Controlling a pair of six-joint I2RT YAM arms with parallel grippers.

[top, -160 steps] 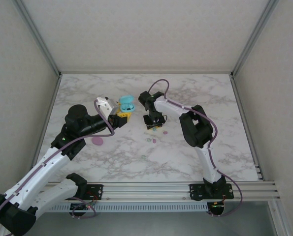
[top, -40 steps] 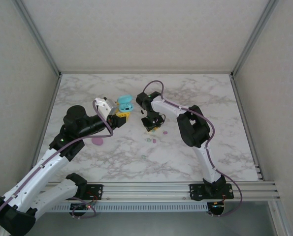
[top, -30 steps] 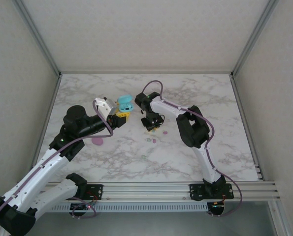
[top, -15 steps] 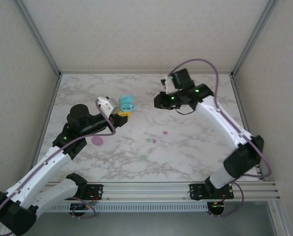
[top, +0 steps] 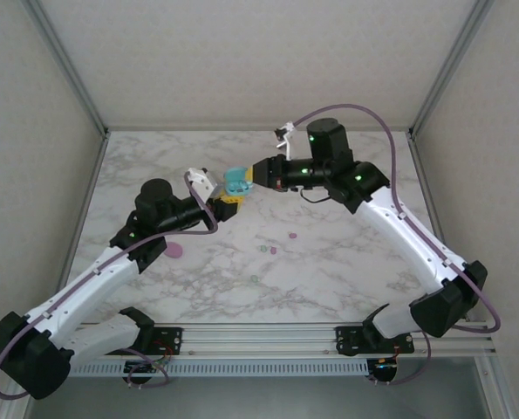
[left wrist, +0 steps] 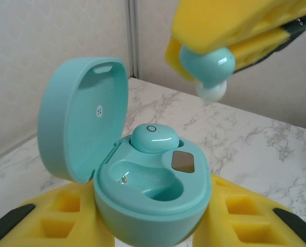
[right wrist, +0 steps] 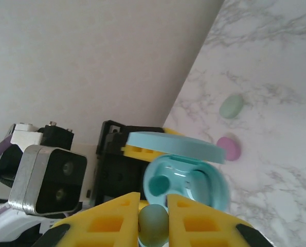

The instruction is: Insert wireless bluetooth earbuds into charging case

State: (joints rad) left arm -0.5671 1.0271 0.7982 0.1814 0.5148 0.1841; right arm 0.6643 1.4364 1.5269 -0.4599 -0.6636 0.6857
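The right jaws pinched a small glossy cyan plastic earbud (left wrist: 207,62) just above the open cyan oval plastic charging case (left wrist: 151,206), which the left jaws clamped. With one seated bud (left wrist: 153,138) in place, insertion probably needed alignment over the empty socket (left wrist: 142,180), then a gentle descent.

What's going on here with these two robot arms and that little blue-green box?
The left hand grips a turquoise charging case with its lid tipped back. One earbud already sits inside, and the socket beside it is empty. The right hand pinches a second earbud close to the open case, not yet in it. A few other small pastel pieces lie on the marble table.
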